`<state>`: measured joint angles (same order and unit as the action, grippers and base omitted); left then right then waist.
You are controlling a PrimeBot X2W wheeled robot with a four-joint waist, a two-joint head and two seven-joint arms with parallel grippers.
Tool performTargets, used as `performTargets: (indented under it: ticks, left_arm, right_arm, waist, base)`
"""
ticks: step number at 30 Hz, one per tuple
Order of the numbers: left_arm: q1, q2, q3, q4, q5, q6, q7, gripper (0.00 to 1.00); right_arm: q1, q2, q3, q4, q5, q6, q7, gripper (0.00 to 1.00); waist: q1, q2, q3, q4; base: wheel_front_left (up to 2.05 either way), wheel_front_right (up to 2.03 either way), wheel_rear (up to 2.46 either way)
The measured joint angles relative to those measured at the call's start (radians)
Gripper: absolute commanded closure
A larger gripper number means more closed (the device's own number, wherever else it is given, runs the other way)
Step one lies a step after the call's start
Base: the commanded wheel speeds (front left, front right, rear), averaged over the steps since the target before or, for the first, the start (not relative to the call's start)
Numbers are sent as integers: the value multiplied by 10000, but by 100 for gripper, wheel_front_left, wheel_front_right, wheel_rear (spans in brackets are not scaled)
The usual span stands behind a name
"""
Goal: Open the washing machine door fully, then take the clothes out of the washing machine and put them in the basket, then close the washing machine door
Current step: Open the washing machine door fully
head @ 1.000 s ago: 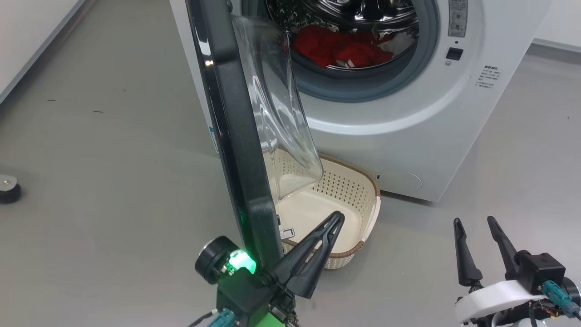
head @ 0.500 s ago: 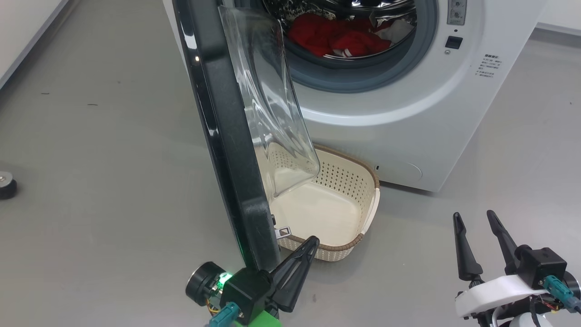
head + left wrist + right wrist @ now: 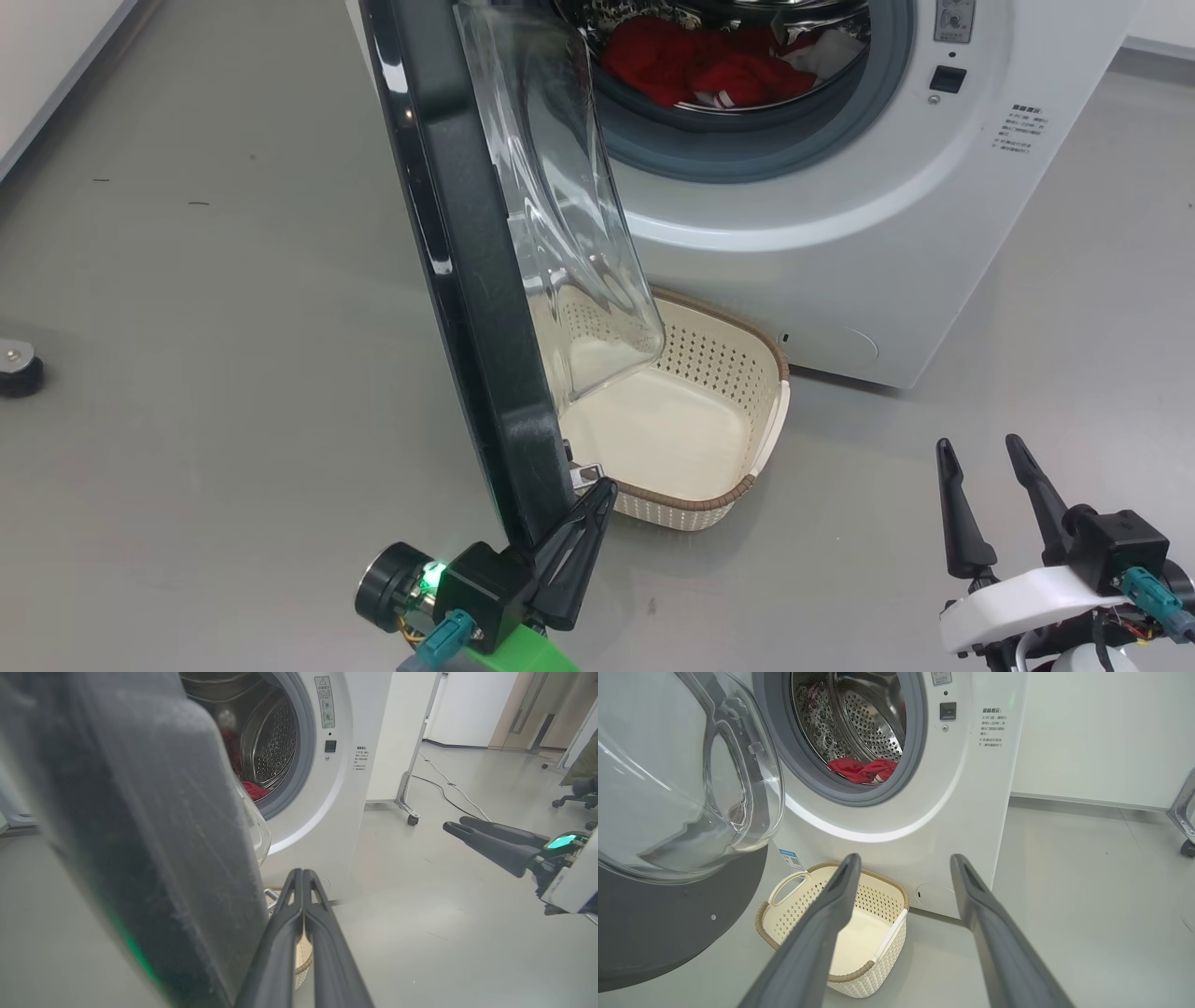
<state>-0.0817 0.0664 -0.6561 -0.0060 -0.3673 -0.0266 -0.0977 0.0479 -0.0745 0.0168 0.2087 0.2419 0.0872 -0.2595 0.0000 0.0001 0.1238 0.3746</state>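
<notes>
Overhanging the basket (image 3: 691,501), the washing machine door (image 3: 467,280) crowded my pinched-shut left gripper (image 3: 602,490); my right gripper (image 3: 978,444) gaped empty. Left wrist view reached floor cables (image 3: 448,785) beyond the head view's frame.

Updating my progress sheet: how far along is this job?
Done: the washing machine door is swung out, perhaps not fully. In hand: the shut left gripper sits by its lower edge, seemingly pushing; the right gripper hangs open. To do: the clothes lie in the washing machine, the basket is empty, door closing.

The left gripper (image 3: 597,495) has jaws pressed together; the right gripper (image 3: 977,448) has them spread wide.
</notes>
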Motion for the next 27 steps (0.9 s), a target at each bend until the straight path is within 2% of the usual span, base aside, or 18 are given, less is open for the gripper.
performTargets:
  ticks: [17,27]
  left_arm:
    - [-5,-98,249,247,6,395,-368,100]
    - [-4,-157,213,268,6,527,-546,100]
  right_arm:
    - [-51,75,-217,75,-58,84,0,0]
    - [-52,84,-510,65,-73,88,0,0]
  waist:
    - [0,0,89,270]
    - [1,0,196,736]
  base:
    - [0,0,0]
    - [0,0,0]
